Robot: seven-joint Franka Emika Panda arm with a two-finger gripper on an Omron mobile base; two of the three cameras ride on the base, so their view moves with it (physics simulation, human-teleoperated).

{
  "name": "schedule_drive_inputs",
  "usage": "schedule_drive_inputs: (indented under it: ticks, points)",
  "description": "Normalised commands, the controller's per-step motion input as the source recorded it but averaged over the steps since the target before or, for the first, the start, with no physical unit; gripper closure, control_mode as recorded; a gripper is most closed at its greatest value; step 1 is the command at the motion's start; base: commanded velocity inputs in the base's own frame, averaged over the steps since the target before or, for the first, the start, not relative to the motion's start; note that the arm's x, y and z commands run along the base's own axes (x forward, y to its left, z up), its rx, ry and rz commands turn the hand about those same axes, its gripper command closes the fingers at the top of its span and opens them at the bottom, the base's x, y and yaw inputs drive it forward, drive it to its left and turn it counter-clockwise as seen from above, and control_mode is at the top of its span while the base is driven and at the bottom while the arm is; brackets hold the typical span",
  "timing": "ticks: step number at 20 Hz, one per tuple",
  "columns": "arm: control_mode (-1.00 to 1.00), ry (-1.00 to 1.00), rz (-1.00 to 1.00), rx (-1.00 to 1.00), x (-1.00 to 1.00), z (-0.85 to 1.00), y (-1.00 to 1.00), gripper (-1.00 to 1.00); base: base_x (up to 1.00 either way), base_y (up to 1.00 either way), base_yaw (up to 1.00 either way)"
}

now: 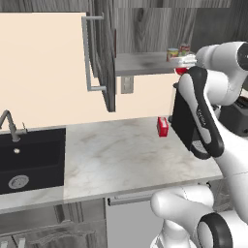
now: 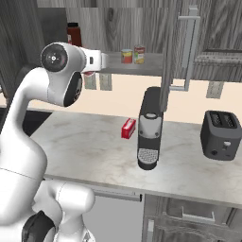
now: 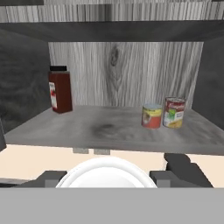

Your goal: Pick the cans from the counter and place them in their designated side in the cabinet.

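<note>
1. You had both cans upright on the cabinet shelf, toward its right end: the orange-labelled can just beside the red can.
2. A dark red jar stood near the shelf's left end.
3. Your gripper's opening couldn't be told.
4. The small red box stood on the counter near its back edge, beside the coffee machine.

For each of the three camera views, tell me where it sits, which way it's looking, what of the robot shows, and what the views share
Left base view: behind the arm's left, facing the counter, sink and open cabinet; arm rises at right.
Right base view: behind the arm's right, facing the coffee machine and toaster; arm at left.
Hand view: level with the cabinet shelf, looking in at two cans and a red jar; white round top of a held red item at the bottom.
Shared: both cans on the shelf's right side.
</note>
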Motion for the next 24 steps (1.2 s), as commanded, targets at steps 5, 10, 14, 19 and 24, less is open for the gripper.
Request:
schedule_drive_inputs:
  ticks: [5,10,14,19,24]
  points:
    - [-1.00,0.00,0.00,0.00,0.24,0.00,-0.02,1.00,0.00,0.00,0.00]
    - [-1.00,0.00,0.00,0.00,0.23,0.00,-0.04,1.00,0.00,0.00,0.00]
    - [-1.00,0.00,0.00,0.00,0.22,0.00,-0.04,1.00,0.00,0.00,0.00]
    - [-1.00,0.00,0.00,0.00,0.22,0.00,-0.02,1.00,0.00,0.00,0.00]
    - [-1.00,0.01,0.00,0.00,0.22,0.00,-0.01,1.00,0.00,0.00,0.00]
